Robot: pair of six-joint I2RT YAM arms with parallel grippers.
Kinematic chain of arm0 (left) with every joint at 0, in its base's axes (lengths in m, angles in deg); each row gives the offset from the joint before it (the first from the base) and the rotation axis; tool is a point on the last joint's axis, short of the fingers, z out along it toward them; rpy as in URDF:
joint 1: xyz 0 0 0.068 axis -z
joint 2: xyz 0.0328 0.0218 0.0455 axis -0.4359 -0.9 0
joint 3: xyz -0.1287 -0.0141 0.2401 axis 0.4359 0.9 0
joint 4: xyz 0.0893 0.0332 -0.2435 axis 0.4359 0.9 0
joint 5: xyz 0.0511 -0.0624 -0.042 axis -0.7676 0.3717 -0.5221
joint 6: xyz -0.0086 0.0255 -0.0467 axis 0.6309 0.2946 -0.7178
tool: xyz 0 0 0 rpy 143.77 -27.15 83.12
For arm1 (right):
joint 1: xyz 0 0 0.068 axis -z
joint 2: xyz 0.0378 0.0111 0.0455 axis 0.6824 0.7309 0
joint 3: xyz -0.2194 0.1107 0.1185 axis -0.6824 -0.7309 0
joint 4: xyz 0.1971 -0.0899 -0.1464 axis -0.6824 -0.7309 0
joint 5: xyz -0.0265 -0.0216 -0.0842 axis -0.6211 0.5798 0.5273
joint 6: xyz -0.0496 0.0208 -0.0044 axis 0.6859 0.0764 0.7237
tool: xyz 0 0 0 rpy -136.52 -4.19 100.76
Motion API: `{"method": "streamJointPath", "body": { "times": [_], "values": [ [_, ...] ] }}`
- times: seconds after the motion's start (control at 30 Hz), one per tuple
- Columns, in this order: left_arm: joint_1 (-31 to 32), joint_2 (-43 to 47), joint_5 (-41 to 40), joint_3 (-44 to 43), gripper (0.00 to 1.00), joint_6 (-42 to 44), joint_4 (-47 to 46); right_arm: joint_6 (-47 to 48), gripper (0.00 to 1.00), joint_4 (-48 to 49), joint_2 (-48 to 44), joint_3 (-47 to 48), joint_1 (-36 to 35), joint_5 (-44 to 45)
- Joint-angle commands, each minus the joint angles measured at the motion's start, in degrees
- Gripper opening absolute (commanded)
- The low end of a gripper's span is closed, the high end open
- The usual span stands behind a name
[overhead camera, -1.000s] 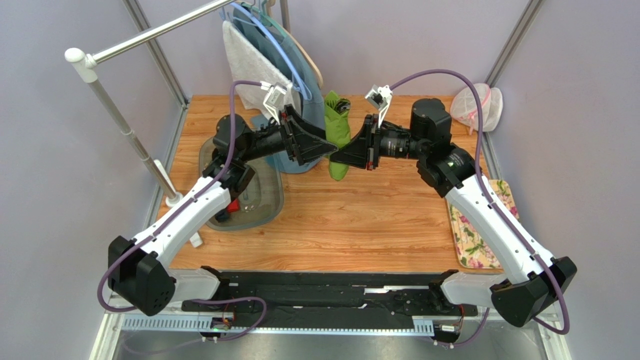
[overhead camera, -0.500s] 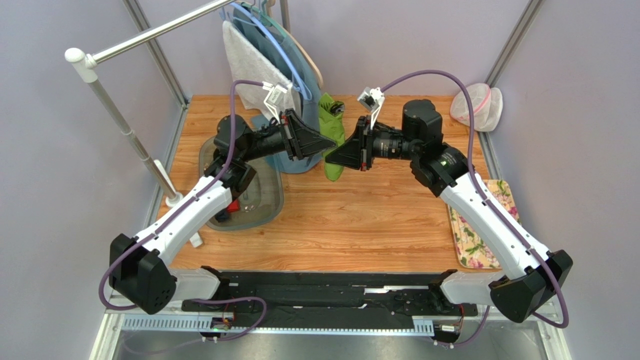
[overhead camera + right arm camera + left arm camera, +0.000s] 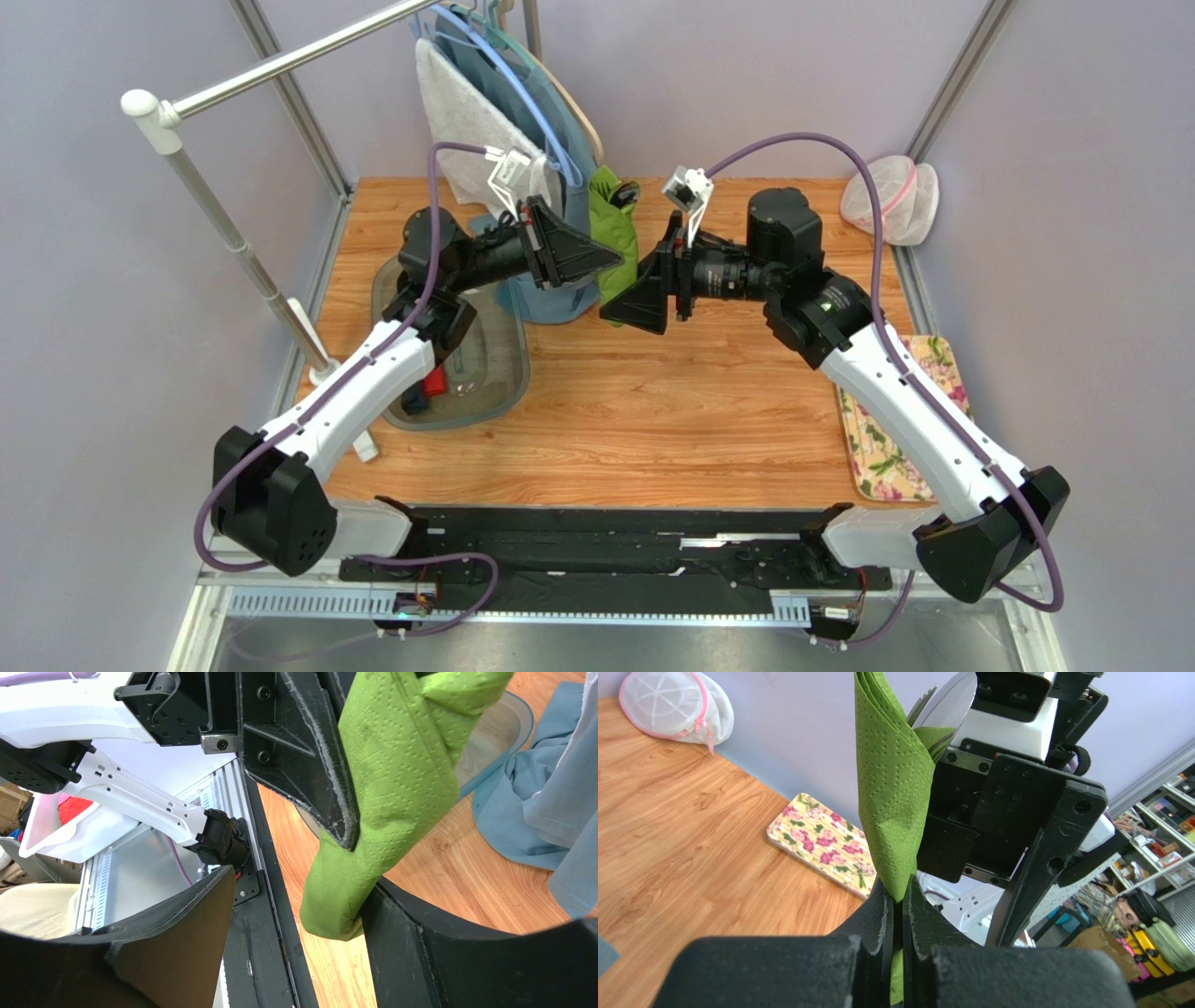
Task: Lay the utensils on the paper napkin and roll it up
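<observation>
The paper napkin (image 3: 612, 224) is a green roll held in the air above the back of the table, standing nearly upright. My left gripper (image 3: 898, 894) is shut on its lower part (image 3: 896, 791). Silver utensils (image 3: 952, 700) stick out of the roll's top end. My right gripper (image 3: 298, 885) is open just below; the roll's bottom end (image 3: 337, 910) hangs between its fingers and rests against the right one. In the top view the right gripper (image 3: 617, 311) faces the left gripper (image 3: 613, 258) tip to tip.
A clear plastic tub (image 3: 484, 399) sits under the left arm. A teal garment (image 3: 540, 301) lies behind it, below towels on a hanger (image 3: 463, 112). A flowered mat (image 3: 891, 448) lies at the right edge, a white mesh bag (image 3: 891, 196) back right, a rail stand (image 3: 225, 231) at the left.
My left gripper closed on the napkin roll and my right gripper opened, letting go of it. The roll has barely moved and stands about as upright as before.
</observation>
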Motion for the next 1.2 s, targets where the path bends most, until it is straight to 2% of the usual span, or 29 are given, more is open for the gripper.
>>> {"method": "streamJointPath", "body": {
  "times": [0.0,0.07,0.17,0.27,0.3,0.33,0.37,0.4,0.63,0.73,0.83,0.87,0.97,1.17],
  "values": [
    [-0.29,0.53,2.37,-3.53,0.00,-1.36,-5.27,1.76,0.68,0.63,-0.64,-0.91,-0.32,-1.42],
    [-0.29,0.88,2.46,-3.44,0.00,-1.63,-5.44,1.32,0.68,1.86,-0.20,-1.26,-0.23,-1.95],
    [-0.29,1.50,2.11,-3.62,0.00,-1.80,-5.44,0.88,0.61,2.91,0.68,-1.62,-0.32,-3.18],
    [-0.29,1.85,2.11,-3.97,0.00,-1.72,-5.09,0.53,0.46,3.53,1.03,-2.23,-0.41,-3.97],
    [-0.29,2.03,2.11,-3.97,0.00,-1.45,-4.92,0.26,0.32,3.71,1.03,-2.41,-0.41,-4.15],
    [-0.29,2.20,1.94,-3.97,0.00,-0.93,-4.48,0.09,0.23,3.79,0.86,-2.41,-0.41,-4.06],
    [-0.29,2.47,1.67,-3.88,0.00,-0.49,-4.04,-0.09,0.06,3.79,0.60,-2.41,-0.41,-3.37],
    [-0.29,2.64,1.15,-3.79,0.00,0.12,-3.25,-0.09,0.00,3.45,0.33,-2.23,-0.41,-2.93],
    [-0.29,3.17,-4.47,-4.14,0.00,6.10,7.54,-0.44,0.00,1.78,-0.64,-2.32,-0.41,4.63],
    [-0.29,2.91,-4.05,-3.88,0.00,5.93,8.18,0.00,0.00,1.16,-0.46,-1.88,-0.32,5.78],
    [-0.11,2.91,-2.82,-3.36,0.09,5.32,7.66,0.09,0.00,1.33,-0.20,-1.35,-0.32,5.52],
    [-0.11,2.73,-2.55,-3.18,0.15,5.05,7.31,-0.09,0.00,1.51,-0.11,-1.27,-0.41,5.08],
    [0.06,2.64,-1.67,-2.74,0.22,4.26,6.07,-0.09,0.00,1.77,0.24,-0.74,-0.41,4.55],
    [0.68,2.20,-0.61,-1.51,0.32,3.21,4.23,-0.18,0.00,2.21,0.59,-0.21,-0.32,3.58]
  ]
}}
